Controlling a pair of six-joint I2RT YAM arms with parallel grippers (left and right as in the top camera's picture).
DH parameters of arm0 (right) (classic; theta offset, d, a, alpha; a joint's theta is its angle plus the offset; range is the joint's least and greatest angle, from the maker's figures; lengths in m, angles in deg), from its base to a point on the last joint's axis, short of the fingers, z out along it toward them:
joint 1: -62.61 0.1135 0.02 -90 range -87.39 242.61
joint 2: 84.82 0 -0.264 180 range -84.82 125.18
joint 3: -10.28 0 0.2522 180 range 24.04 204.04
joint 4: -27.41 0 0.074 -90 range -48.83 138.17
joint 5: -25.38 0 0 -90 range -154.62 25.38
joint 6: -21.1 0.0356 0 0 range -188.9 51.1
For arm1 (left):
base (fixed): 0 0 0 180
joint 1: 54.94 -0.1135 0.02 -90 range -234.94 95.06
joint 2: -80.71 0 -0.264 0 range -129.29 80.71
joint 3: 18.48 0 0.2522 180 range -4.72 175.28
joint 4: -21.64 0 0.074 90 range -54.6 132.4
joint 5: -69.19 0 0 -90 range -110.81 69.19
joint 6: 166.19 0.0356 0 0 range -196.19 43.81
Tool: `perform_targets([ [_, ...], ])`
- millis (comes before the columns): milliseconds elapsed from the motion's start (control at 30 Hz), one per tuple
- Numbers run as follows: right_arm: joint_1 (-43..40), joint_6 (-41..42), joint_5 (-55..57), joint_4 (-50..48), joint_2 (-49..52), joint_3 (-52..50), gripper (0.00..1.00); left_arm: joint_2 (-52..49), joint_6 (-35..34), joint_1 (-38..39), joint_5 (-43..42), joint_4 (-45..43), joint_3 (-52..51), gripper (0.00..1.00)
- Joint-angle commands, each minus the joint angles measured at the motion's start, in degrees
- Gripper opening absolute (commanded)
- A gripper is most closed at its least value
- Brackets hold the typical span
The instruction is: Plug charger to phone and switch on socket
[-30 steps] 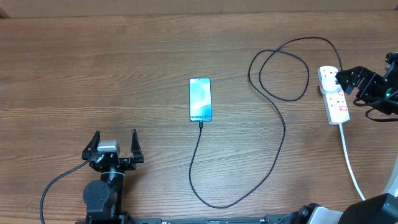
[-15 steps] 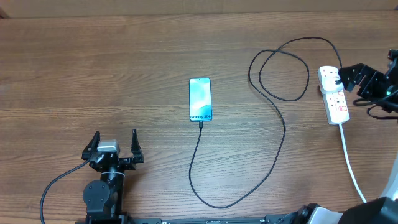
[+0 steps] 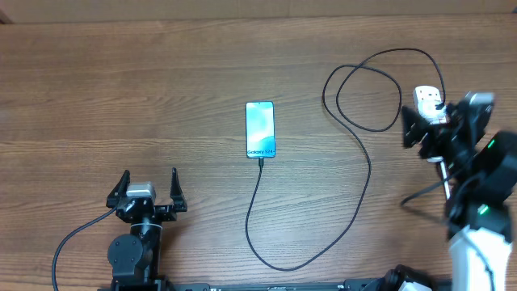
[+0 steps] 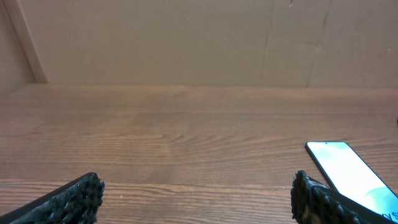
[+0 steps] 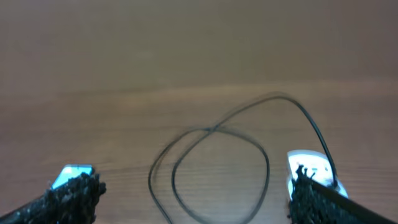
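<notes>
Noted phone (image 3: 260,129) mid-bench (image 3: 161,81), screen lit, with charger (image 3: 367,174) tip at its near end and cable looping right to socket (image 3: 426,99) by right edge. Found right gripper (image 5: 196,186) released, spread wide, empty, over socket's near part. Found left gripper (image 3: 149,174) released, spread wide, empty, near front edge, left side.

1. A robot laboratory bench, it seems: the left arm (image 3: 129,250) and the right arm (image 3: 483,166) stand at a wood-grain table (image 3: 161,65).
2. A plain brown board (image 4: 186,37) closes its back.
</notes>
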Motion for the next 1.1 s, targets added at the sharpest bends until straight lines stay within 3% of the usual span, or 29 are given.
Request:
perform_targets([
  [0, 2.71, 0.2, 0.15, -9.03, -8.02, -10.21, 1.0, 0.59, 1.09, -0.35, -0.59, 0.09, -0.2, 1.0],
  [233, 5.55, 0.2, 0.15, -20.94, -22.53, -25.73, 1.0, 0.59, 1.09, -0.35, -0.59, 0.09, -0.2, 1.0],
  [567, 7.76, 0.2, 0.22, -21.92, -38.84, -37.48, 1.0, 0.59, 1.07, -0.35, -0.59, 0.09, -0.2, 1.0],
  [933, 11.37, 0.44, 15.76, -10.05, -53.2, -37.73, 1.0, 0.59, 1.07, -0.35, -0.59, 0.09, -0.2, 0.99],
  [1067, 12.76, 7.23, 22.58, -7.21, -54.8, -37.73, 1.0, 0.59, 1.09, -0.35, -0.59, 0.09, -0.2, 1.0],
])
